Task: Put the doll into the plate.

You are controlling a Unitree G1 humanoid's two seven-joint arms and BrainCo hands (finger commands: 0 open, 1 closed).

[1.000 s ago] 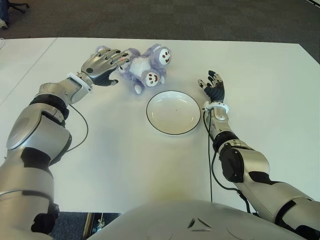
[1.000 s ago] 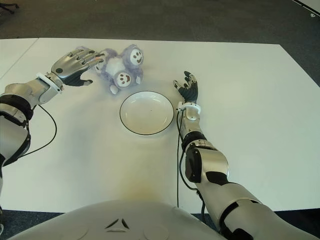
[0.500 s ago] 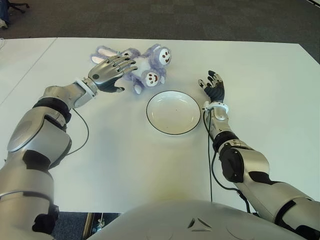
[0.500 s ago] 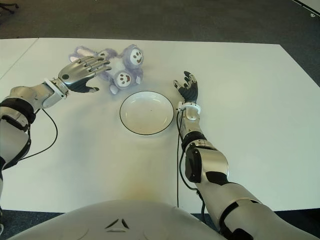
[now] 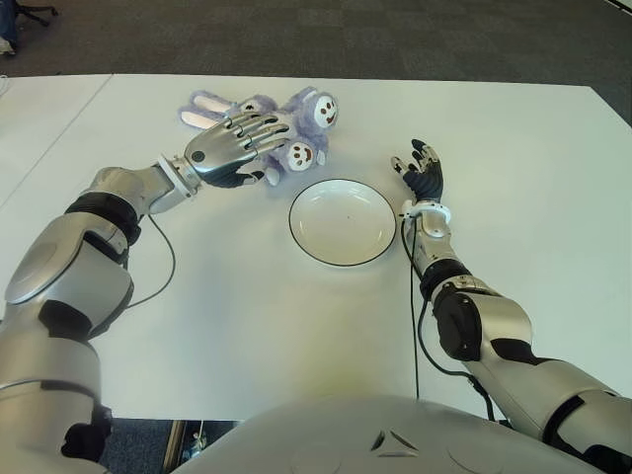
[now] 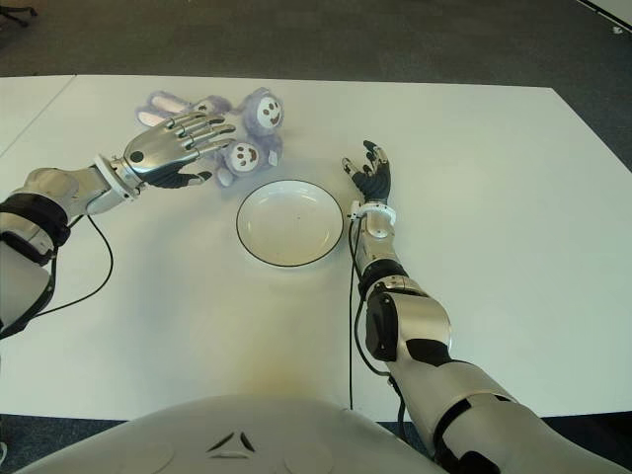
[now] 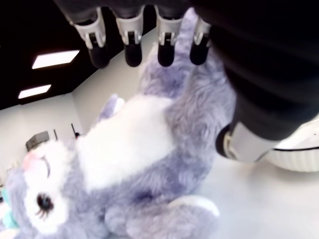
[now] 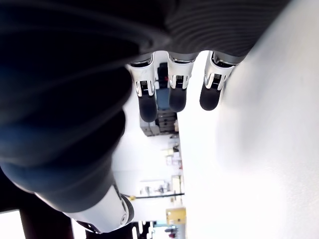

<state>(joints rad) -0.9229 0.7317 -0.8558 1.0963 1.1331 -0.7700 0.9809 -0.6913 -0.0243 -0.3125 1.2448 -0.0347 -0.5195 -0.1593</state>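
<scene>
The doll is a purple and white plush lying on the white table, just behind the plate. My left hand hovers over the doll's left part with its fingers spread and open, covering some of the body. The left wrist view shows the plush close under the straight fingertips, with no finger curled around it. The white plate with a dark rim holds nothing. My right hand shows right of the plate, fingers relaxed and open, holding nothing.
A black cable runs along the table under my left forearm. The far table edge meets dark carpet. Bare table surface lies in front of the plate and to the right of my right hand.
My left hand has moved right and a little nearer, from the doll's long ears onto its body; the ears now show. The doll, plate and right hand have not moved.
</scene>
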